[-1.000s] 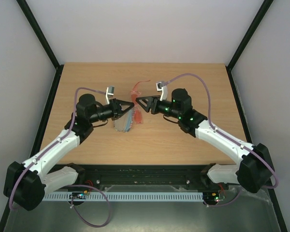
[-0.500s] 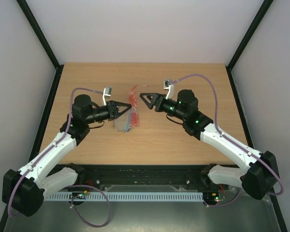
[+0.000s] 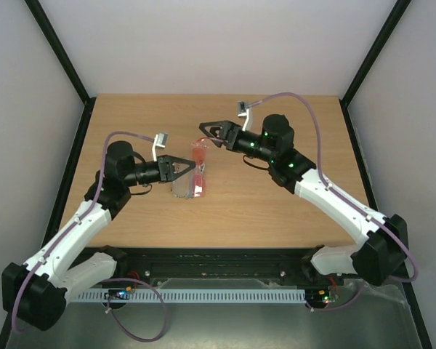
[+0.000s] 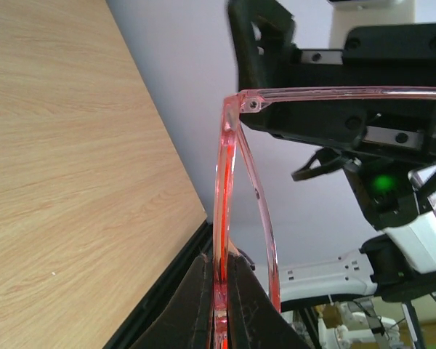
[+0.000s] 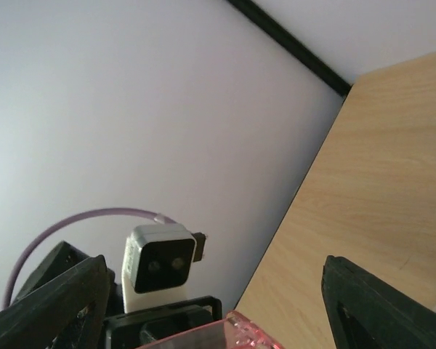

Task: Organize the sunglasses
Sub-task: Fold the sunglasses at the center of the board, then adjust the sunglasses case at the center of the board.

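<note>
You had the left gripper (image 4: 219, 270) pinched shut on the bridge of the sunglasses (image 4: 225, 174), which hung off the table (image 3: 276, 211) above its middle; the right gripper (image 3: 206, 132) stood with its fingers (image 5: 54, 309) wide apart at the far corner of the frame; that corner lay between them and, as far as the right wrist view showed, touched neither.

The step looked like a second grip at the hinge, for folding or for a handover; to do it well, you needed the right fingers square across the hinge corner, not the lens; you needed to close softly, since so slim a frame would likely flex or twist; the left clamp should have held firm until the right one had bitten.

The two claws sat very near each other, so a careless advance risked a knock; a greyish patch (image 3: 180, 189) lay just below the left claw, case or lens I could not tell; the purple cable (image 3: 291, 98) arched well apart from the work.
</note>
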Controlling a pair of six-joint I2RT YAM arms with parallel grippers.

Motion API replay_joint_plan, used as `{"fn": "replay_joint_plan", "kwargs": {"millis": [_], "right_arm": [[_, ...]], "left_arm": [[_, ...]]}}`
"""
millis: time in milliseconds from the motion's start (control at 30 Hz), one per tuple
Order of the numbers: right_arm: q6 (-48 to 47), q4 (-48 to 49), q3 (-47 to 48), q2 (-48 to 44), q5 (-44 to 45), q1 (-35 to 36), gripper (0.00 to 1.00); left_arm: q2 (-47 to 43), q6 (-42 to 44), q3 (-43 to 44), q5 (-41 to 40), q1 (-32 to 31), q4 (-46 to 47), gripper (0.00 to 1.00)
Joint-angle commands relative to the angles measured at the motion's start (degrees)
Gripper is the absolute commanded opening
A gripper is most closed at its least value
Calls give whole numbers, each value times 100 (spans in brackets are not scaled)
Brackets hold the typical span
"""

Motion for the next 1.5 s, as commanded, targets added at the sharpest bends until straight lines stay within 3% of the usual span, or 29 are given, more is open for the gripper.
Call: {"fn": "replay_joint_plan", "kwargs": {"millis": [0, 167, 533, 767, 1033, 1233, 1467], "right_arm": [[-125, 241, 156, 320, -1172, 1, 80], [-524, 379, -435, -2, -1667, 10, 82], [-780, -206, -778, -15, -843, 19, 82], [-382, 268, -731, -247, -699, 16, 83], [-253, -278, -1302, -1057, 1266, -200, 82], [-381, -1308, -1251, -461, 2150, -328, 83], [-665, -1017, -1104, 823, 1686, -333, 79]], "left_arm": [[-207, 232, 238, 273, 35, -111, 2], [-115, 12, 253, 357, 31, 115, 2], [-34, -545, 336, 659, -17, 981, 2], [42, 363, 374, -63, 69, -427, 2], [298, -271, -445, -62, 670, 443, 2], [267, 99, -609, -40, 1280, -215, 2], [148, 629, -703, -156, 1760, -1000, 2]]}}
